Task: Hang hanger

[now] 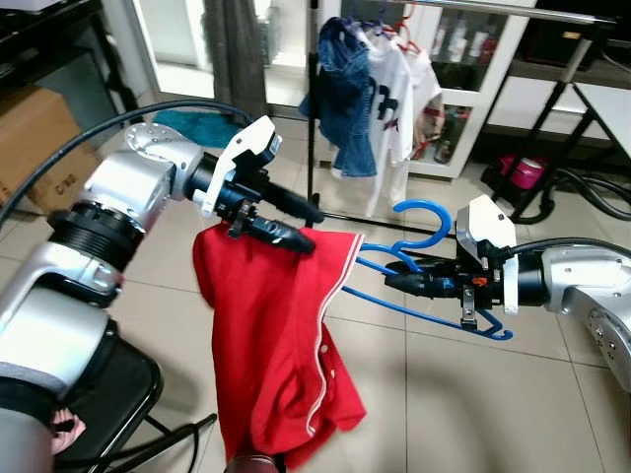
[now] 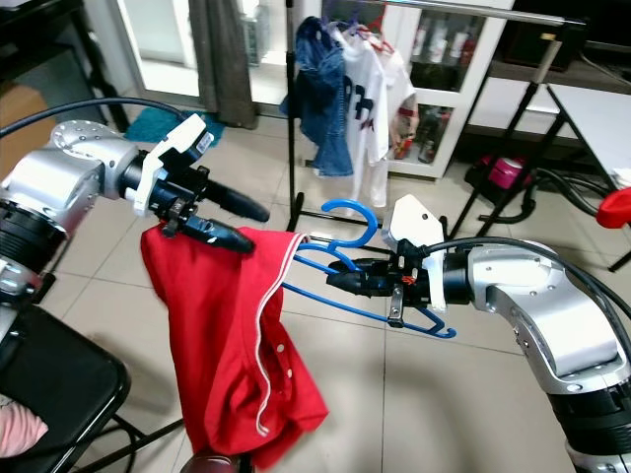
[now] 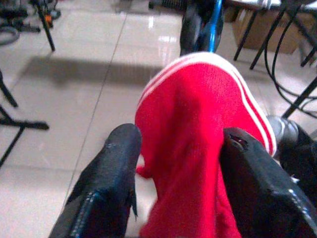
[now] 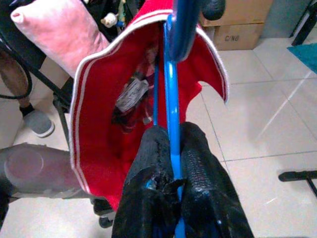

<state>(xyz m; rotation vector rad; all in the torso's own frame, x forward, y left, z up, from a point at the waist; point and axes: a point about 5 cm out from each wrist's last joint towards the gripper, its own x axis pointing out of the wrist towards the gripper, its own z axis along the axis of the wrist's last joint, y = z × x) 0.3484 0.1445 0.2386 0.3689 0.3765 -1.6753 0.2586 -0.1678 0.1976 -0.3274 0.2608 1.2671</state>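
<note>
A blue plastic hanger [image 1: 424, 266] is held level in mid-air, its hook [image 1: 426, 219] curling upward. My right gripper [image 1: 399, 283] is shut on the hanger's bar, seen close in the right wrist view as the blue bar [image 4: 172, 119] pinched between the black fingers [image 4: 198, 163]. One arm of the hanger runs into the neck opening of a red shirt [image 1: 271, 335] with white trim. My left gripper [image 1: 296, 225] is open around the shirt's cloth, with red cloth [image 3: 193, 148] between its fingers [image 3: 114, 168]. The shirt hangs down from the hanger's arm.
A clothes rail [image 1: 473, 8] on a black stand [image 1: 314, 108] stands behind, with a denim garment [image 1: 347, 94] and a white shirt [image 1: 394, 89] hanging on it. A black chair [image 1: 108, 394] is at lower left. A cardboard box [image 1: 35, 138] sits far left, table legs [image 1: 552, 108] at right.
</note>
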